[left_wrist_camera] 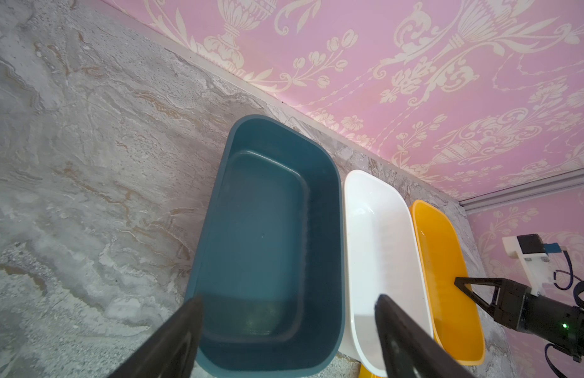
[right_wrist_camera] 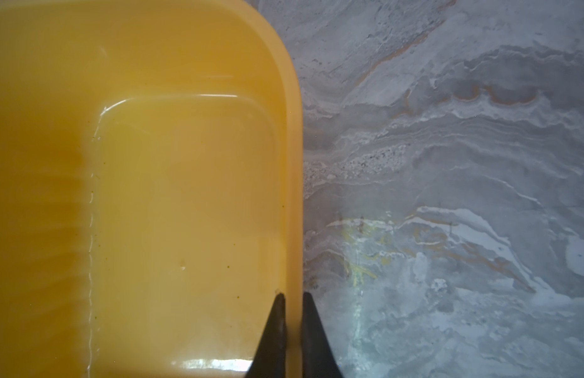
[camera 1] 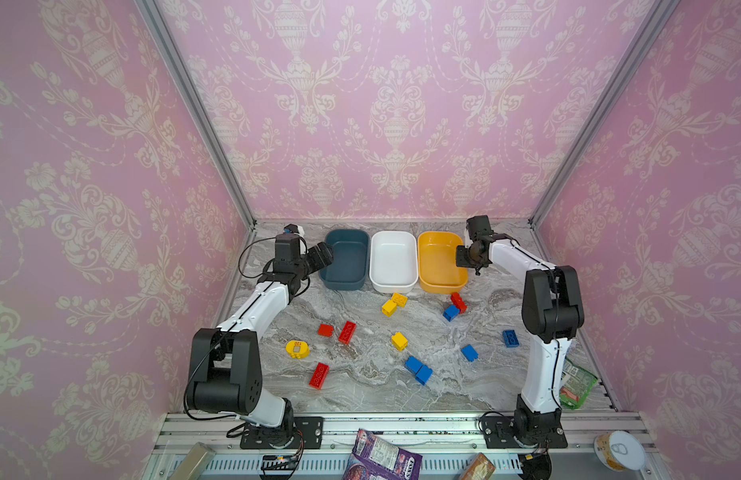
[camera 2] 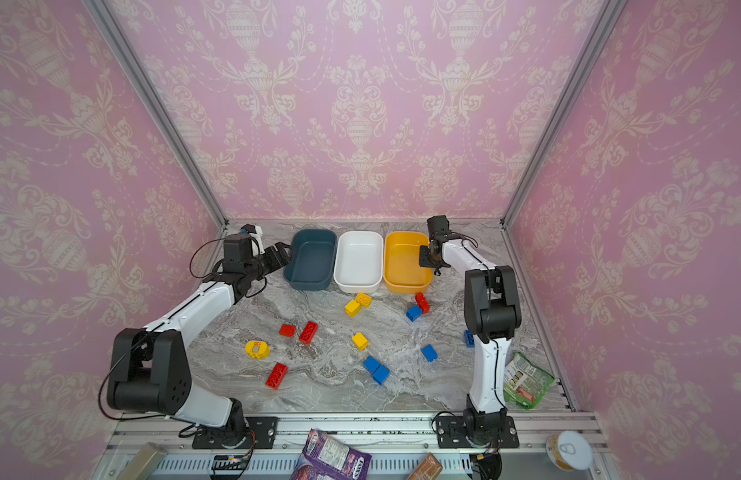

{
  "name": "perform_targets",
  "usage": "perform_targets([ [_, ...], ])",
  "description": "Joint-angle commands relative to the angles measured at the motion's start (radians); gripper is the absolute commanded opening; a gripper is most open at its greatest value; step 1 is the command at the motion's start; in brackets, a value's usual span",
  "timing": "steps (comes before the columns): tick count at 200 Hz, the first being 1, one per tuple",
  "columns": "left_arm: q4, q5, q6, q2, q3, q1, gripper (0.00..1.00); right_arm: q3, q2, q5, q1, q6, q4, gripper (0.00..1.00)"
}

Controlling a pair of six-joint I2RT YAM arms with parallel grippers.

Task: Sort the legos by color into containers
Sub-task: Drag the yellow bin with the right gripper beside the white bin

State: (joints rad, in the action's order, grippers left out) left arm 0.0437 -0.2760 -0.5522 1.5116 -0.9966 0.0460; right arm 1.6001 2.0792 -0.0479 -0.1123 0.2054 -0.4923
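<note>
While no brick has yet gone into a tub, I read the grey marbled tabletop (camera 1: 360, 390) as a clock face in a top view, with twelve at the back wall. The dark teal-blue rounded plastic tub (camera 1: 343, 285) sits at eleven, the white rounded plastic tub (camera 1: 393, 287) at twelve and the yellow-orange rounded plastic tub (camera 1: 441, 287) at one. They stand side by side, and all three are bare inside.

My left gripper (left_wrist_camera: 289, 299) hangs spread wide and empty at the teal tub's nine o'clock rim. My right gripper (right_wrist_camera: 293, 296) is pinched on the yellow-orange tub's three o'clock wall, one finger inside and one outside.

I judge the tubs light, stiff and glossy, likely to skate on the marble. The thin rim is the only sensible hold.

The chunky studded plastic bricks (camera 1: 347, 332), in red, yellow and blue, lie scattered from the centre toward six, some of them touching in pairs. I expect them to be light, rigid and slick. I would pinch each across its flat side walls rather than the studs, and take care not to drag a touching neighbour along.

As for writing, the purple printed snack packet (camera 1: 381, 455) at six and the green printed snack packet (camera 1: 576, 384) at four carry print too blurred for me to read. The round tin can (camera 1: 620, 451) at five shows only its pull-tab lid. The round yellow plastic piece (camera 1: 297, 349) at eight bears dark digits, perhaps "120", but I cannot be sure.
</note>
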Motion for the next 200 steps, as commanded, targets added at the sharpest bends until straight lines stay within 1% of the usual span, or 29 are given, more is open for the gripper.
perform_targets([
  [1, 0.007, -0.015, -0.011, -0.025, 0.015, -0.010, 0.84, 0.028, 0.029, 0.013, -0.007, -0.013, -0.039, 0.04],
  [93, 0.009, -0.018, -0.011, -0.020, 0.016, -0.012, 0.85, 0.044, 0.038, 0.031, -0.026, -0.008, -0.047, 0.04],
  [138, 0.012, -0.018, -0.012, -0.022, 0.019, -0.012, 0.85, 0.056, 0.041, 0.026, -0.028, -0.008, -0.055, 0.06],
  [158, 0.011, -0.019, -0.011, -0.023, 0.018, -0.012, 0.85, 0.055, 0.040, 0.025, -0.028, -0.008, -0.057, 0.12],
  [176, 0.009, -0.017, -0.012, -0.025, 0.020, -0.012, 0.85, 0.048, 0.032, 0.020, -0.028, -0.004, -0.050, 0.22],
  [200, 0.008, -0.017, -0.012, -0.028, 0.019, -0.013, 0.85, 0.038, 0.015, 0.020, -0.028, 0.003, -0.040, 0.28],
])
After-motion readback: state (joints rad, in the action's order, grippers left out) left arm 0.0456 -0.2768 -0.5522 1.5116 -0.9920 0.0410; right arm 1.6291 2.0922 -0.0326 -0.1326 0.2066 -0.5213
